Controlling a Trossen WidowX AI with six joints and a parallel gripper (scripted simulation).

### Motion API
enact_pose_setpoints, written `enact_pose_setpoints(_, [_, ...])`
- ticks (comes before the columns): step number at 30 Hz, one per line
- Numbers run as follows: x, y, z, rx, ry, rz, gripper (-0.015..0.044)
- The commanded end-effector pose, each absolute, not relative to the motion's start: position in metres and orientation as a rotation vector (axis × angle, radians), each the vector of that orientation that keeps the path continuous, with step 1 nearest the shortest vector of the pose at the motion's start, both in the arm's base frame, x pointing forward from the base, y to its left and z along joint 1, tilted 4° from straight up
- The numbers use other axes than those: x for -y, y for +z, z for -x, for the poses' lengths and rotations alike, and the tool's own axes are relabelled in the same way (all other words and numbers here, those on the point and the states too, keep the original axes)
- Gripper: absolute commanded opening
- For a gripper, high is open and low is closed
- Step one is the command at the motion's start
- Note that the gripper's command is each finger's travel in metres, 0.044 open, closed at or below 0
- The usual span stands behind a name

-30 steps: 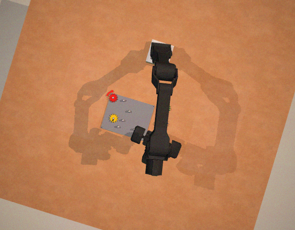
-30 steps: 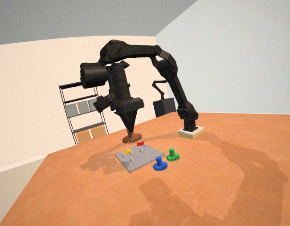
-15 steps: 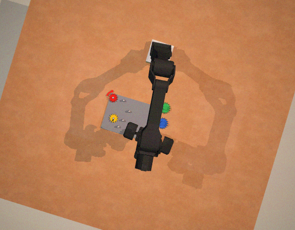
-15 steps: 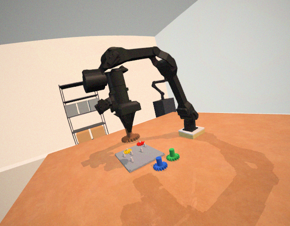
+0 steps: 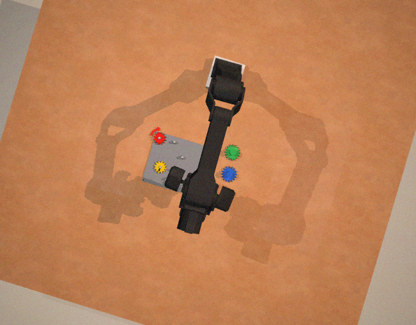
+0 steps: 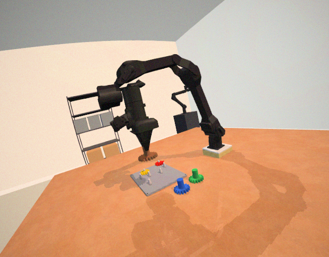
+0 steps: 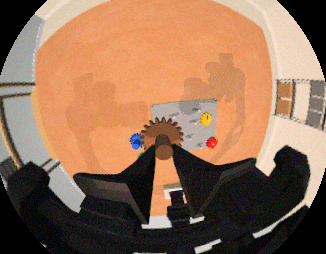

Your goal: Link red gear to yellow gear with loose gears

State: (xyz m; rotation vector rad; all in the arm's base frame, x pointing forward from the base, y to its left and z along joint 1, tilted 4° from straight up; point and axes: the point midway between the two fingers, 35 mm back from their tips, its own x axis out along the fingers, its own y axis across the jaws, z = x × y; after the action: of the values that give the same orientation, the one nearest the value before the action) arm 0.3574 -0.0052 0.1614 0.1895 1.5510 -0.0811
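My gripper [image 6: 145, 150] [image 7: 163, 147] is shut on the handle of a brown gear [image 6: 148, 157] [image 7: 161, 131] and holds it in the air, above the table. In the top view the arm hides this gear. The grey board [image 5: 166, 150] [image 6: 158, 183] [image 7: 164, 111] carries the red gear [image 5: 159, 140] [image 6: 159, 163] [image 7: 212, 140], the yellow gear [image 5: 158, 168] [image 6: 144, 172] [image 7: 206, 117] and several empty pegs. A green gear [image 5: 232, 152] [image 6: 196, 177] and a blue gear [image 5: 229, 174] [image 6: 181, 188] [image 7: 136, 142] stand upright on the table beside the board.
The red arrow [image 5: 154, 131] lies beside the red gear at the board's corner. The arm's base plate [image 5: 208, 79] [image 6: 217, 151] stands on the table [image 5: 96, 244] [image 6: 90, 220]. In the top view the arm covers the board's right part. Shelves stand in the background.
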Motion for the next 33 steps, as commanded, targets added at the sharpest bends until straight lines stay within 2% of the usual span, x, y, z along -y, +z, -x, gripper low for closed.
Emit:
enact_pose_setpoints(1, [0.013,0.161,-0.354,-1.54,-0.079,-0.188,0.0])
enact_pose_setpoints(33, [0.065,0.134,-0.32,-1.539,-0.088,-0.181,0.0])
